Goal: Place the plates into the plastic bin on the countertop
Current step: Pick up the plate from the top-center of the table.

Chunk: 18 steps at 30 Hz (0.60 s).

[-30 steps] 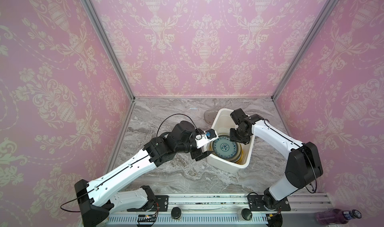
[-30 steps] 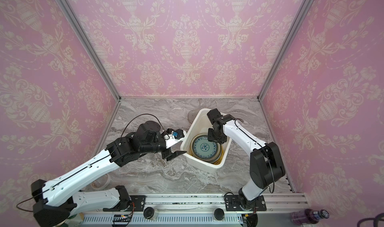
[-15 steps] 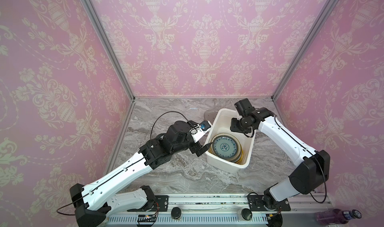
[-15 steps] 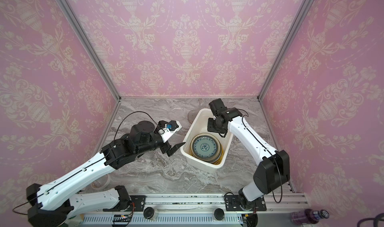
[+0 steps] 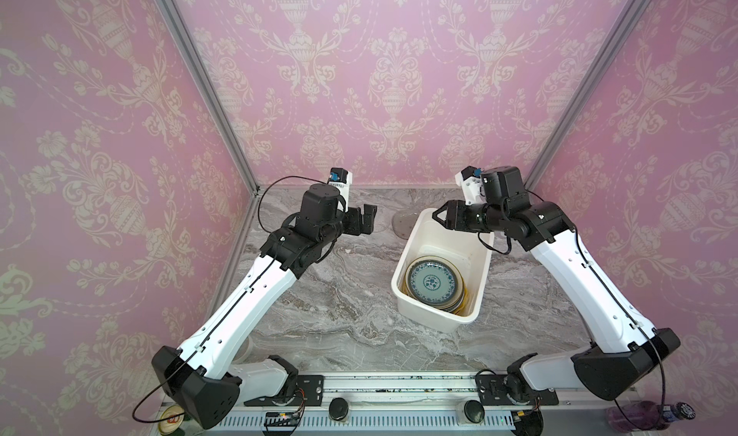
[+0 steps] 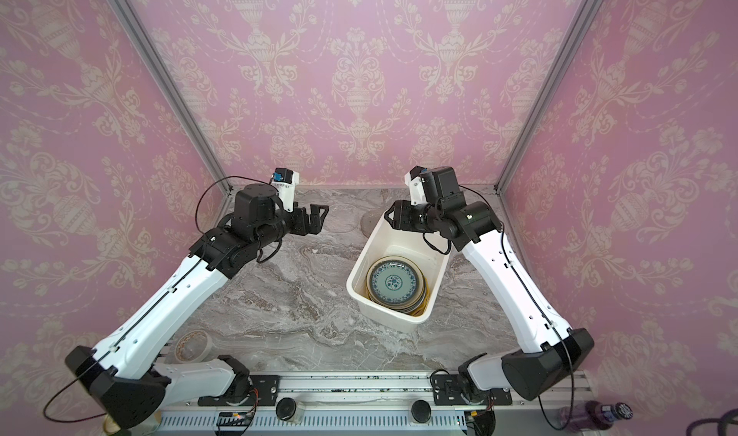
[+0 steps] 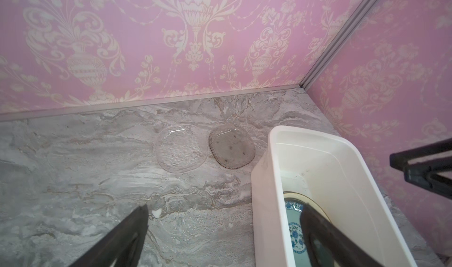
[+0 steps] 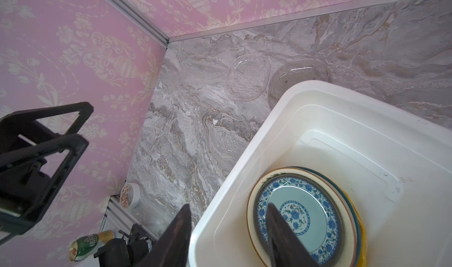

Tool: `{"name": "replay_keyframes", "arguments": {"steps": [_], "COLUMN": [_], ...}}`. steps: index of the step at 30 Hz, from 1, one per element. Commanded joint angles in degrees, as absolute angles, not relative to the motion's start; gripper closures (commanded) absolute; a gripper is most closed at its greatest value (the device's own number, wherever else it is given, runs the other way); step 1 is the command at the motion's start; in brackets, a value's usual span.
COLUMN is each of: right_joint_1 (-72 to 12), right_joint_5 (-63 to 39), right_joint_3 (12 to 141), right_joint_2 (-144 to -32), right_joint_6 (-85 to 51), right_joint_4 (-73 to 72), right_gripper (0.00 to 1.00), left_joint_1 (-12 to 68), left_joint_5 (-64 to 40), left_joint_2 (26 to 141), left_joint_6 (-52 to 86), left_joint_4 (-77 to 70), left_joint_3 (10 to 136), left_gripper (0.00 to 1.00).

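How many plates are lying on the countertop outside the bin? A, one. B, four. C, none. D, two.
D: a clear plate and a smoky plate lie flat on the countertop beside the bin, while every other plate in view sits in the stack inside it.

pretty bright and even in here, soft light, barely any hard shadows on the countertop point(image 5: 319, 294). tiny glints on the clear glass plate point(image 7: 181, 150) rim, and the white bin point(image 8: 305, 87) looks a bit washed out. wrist views bend straight lines toward the edges; the fingers point(image 7: 124, 238) up close are dark and blurry.
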State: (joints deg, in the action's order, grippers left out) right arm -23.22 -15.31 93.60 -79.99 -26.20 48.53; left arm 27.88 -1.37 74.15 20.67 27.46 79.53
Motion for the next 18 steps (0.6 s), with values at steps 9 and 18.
{"name": "replay_keyframes", "arguments": {"steps": [9, 18], "right_joint_1": [-23.95, -23.99], "right_joint_5": [-18.99, -14.99], "right_joint_3": [90.92, 91.28], "right_joint_2": [-80.31, -85.49], "right_joint_6": [-26.53, -28.91], "right_joint_4": [49.22, 53.08], "right_gripper": [0.50, 0.50], "left_joint_1": [21.62, 21.88], "left_joint_5": [-21.02, -20.87], "left_joint_2": [89.00, 101.06], "left_joint_6": [48.60, 52.65], "left_joint_4": [21.62, 15.91], "left_joint_3": [80.33, 80.25], "left_gripper": [0.17, 0.30]}}
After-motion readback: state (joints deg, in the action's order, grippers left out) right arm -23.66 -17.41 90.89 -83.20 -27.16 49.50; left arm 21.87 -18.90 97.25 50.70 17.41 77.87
